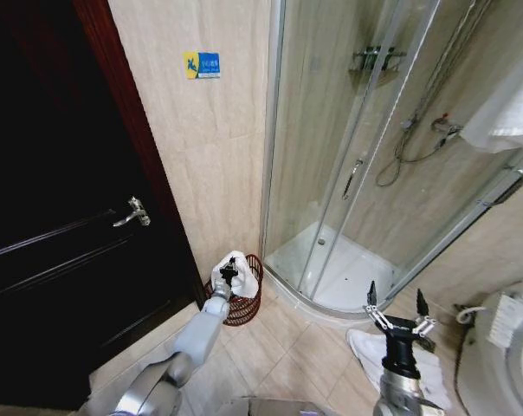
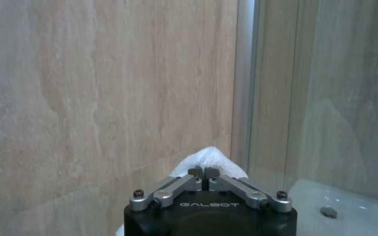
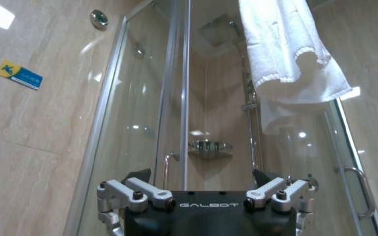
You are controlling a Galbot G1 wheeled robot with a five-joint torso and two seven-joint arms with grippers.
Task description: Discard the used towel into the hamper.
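The hamper (image 1: 245,308), a small red-brown wire basket, stands on the floor tiles in the corner between the dark door and the shower. The used towel (image 1: 242,271), white and bunched, rises above the hamper's rim. My left gripper (image 1: 229,274) is over the hamper, shut on the towel. In the left wrist view its fingers (image 2: 194,173) meet on a peak of the white towel (image 2: 208,156) facing the beige wall. My right gripper (image 1: 395,305) stands open, raised over a white mat; its fingers (image 3: 138,175) are spread wide with nothing between them.
A dark door (image 1: 54,217) with a metal handle (image 1: 133,212) fills the left. The glass shower enclosure (image 1: 357,173) curves out at centre right. A white floor mat (image 1: 430,373) lies by the toilet (image 1: 508,347). Another white towel (image 3: 294,59) hangs over the shower frame.
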